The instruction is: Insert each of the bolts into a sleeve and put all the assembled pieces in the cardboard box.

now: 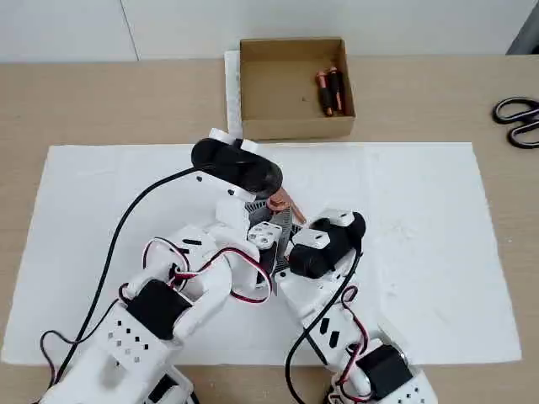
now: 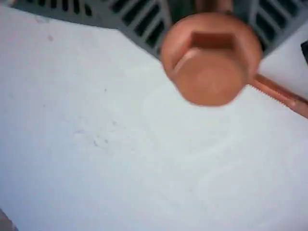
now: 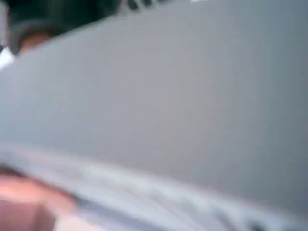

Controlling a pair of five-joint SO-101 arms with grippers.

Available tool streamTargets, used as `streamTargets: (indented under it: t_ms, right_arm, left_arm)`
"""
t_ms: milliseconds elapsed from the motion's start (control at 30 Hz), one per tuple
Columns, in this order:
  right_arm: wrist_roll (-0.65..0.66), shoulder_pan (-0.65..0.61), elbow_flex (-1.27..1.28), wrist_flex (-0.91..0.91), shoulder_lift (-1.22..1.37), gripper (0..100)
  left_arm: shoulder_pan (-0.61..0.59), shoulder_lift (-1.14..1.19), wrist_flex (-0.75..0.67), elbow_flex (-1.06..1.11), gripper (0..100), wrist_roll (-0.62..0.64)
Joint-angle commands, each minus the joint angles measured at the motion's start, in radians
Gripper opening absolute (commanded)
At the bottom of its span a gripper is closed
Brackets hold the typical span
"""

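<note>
High view shows both arms meeting over the middle of the white paper (image 1: 438, 252). The left gripper (image 2: 206, 12) pinches a copper bolt (image 2: 209, 62) between its gray jaws, up off the paper, with the bolt's round head facing the left wrist camera. The right gripper (image 1: 287, 233) is just beside the bolt, but I cannot tell if it grips anything. Two finished pieces (image 1: 330, 91) lie in the cardboard box (image 1: 290, 130). Scissors (image 1: 518, 120) lie far off on the table.

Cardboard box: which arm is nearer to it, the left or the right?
Left. The left arm ends just before the cardboard box; the right arm is farther back from it.
</note>
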Motion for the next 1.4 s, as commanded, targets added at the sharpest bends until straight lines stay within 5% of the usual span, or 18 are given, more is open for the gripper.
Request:
streamTargets:
  t_ms: [0, 600, 833, 1033, 1367]
  right_arm:
    - [-0.006, 0.001, -0.005, -0.007, -0.013, 0.3]
    - [-0.006, 0.001, -0.005, -0.007, -0.013, 0.3]
    - [-0.006, 0.001, -0.005, -0.007, -0.013, 0.3]
    - [-0.006, 0.001, -0.005, -0.007, -0.013, 0.3]
    - [-0.006, 0.001, -0.005, -0.007, -0.013, 0.3]
  left_arm:
    - [0.015, -0.008, 0.006, -0.001, 1, -0.005]
    - [-0.046, -0.015, 0.133, 0.012, 6, -0.066]
    - [-0.049, -0.015, 0.298, 0.002, 22, -0.235]
    - [-0.049, -0.015, 0.353, -0.012, 22, -0.42]
    - [-0.181, -0.015, 0.457, -0.222, 22, -0.482]
